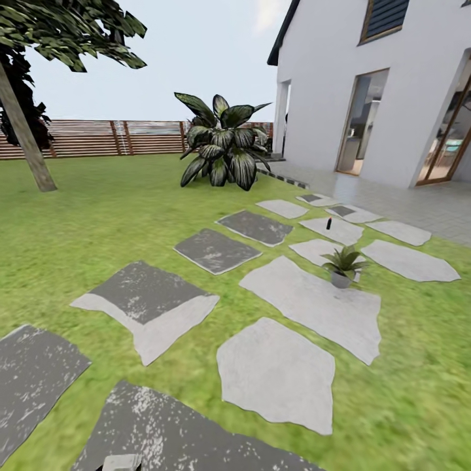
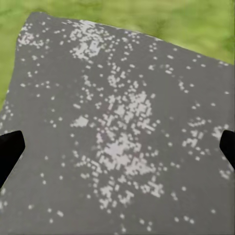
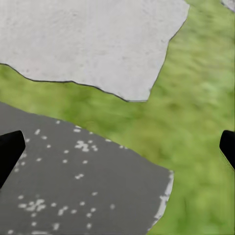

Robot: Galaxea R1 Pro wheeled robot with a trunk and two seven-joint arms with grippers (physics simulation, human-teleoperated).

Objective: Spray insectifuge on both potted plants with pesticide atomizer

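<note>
head view takes in the garden (image 1: pixel 85 216), a green lawn crossed by grey stepping stones (image 1: pixel 307 301), with a brown slatted fence (image 1: pixel 118 137) along the back, a tree trunk (image 1: pixel 26 137) leaning at the far left and a big striped broad-leaved bush (image 1: pixel 226 144) near a white house (image 1: pixel 392 85). one of the potted plants (image 1: pixel 343 265), a low rosette of pointed green leaves in a tiny grey pot, stands on a pale stone well ahead of both hands and off toward the right hand's side. farther beyond it, the pesticide atomizer (image 1: pixel 329 224) stands upright as a slim dark shape on another pale stone, too small to make out its trigger head. left wrist view looks down on a dark grey speckled stone (image 2: pixel 122 137) directly beneath the left hand (image 2: pixel 117 147), grass past its far edge; the two dark fingertips (image 2: pixel 10 147) sit at opposite edges of the picture, spread wide and released, nothing between them. right wrist view has the right hand (image 3: pixel 117 147) over the edge of a dark speckled slab (image 3: pixel 73 186), with a strip of grass and then a pale stone (image 3: pixel 93 39) beyond; its fingertips (image 3: pixel 10 149) are likewise far apart, released and holding nothing.
</note>
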